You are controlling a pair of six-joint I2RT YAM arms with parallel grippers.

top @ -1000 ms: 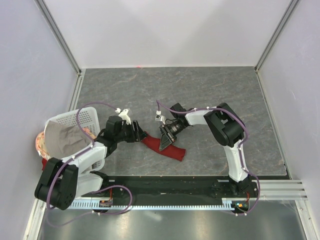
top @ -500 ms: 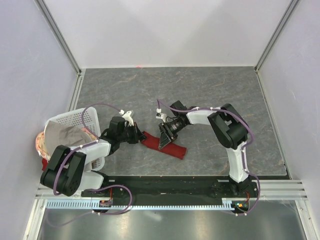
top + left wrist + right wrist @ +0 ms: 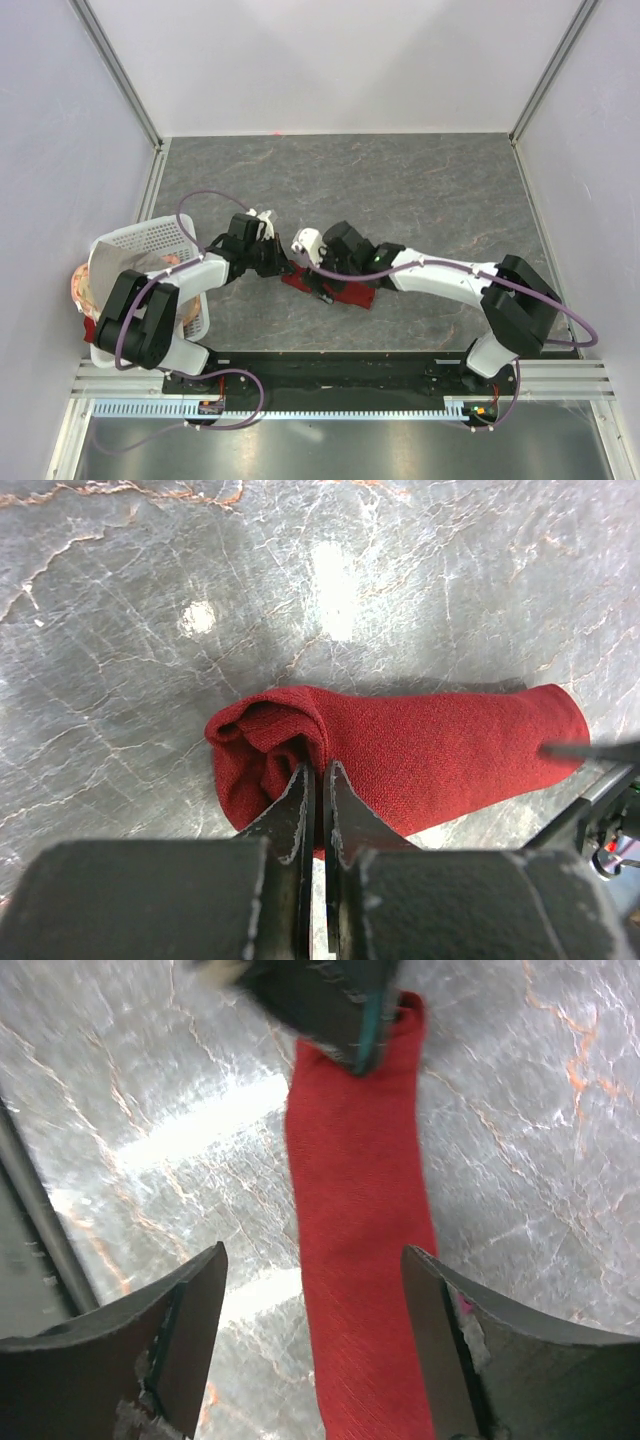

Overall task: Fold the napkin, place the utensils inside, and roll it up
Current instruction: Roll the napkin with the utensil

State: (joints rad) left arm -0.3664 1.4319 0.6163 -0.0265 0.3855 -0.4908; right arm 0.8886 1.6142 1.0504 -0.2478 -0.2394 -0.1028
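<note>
Far left, the white basket (image 3: 150,235) with a grey-beige cloth (image 3: 120,275) in it sits well apart from the action, so ignore that.

Next over, the left gripper (image 3: 315,780) is down at the left, open end of the napkin (image 3: 430,750). Its jaws are pressed together, and from the wrist view they look to be nipping the outer layer right where the spiral shows. The napkin itself is already a tight dark-red roll lying on the grey table (image 3: 400,180), near the front edge, between the two arms. No utensils in sight, so I'd guess they're wrapped inside, but can't tell from here.

On the right, the right gripper (image 3: 312,1255) hangs over the roll with its jaws spread wide, one finger on each side of the cloth and neither touching it.

My read is that this is the tidy-up at the end of rolling. To do it well, I'd keep the left pinch shallow and not tug sideways, since pulling that end could unwind the spiral or slide the cutlery out. The right one should lift straight up so a finger doesn't snag the fabric and drag the roll open.
</note>
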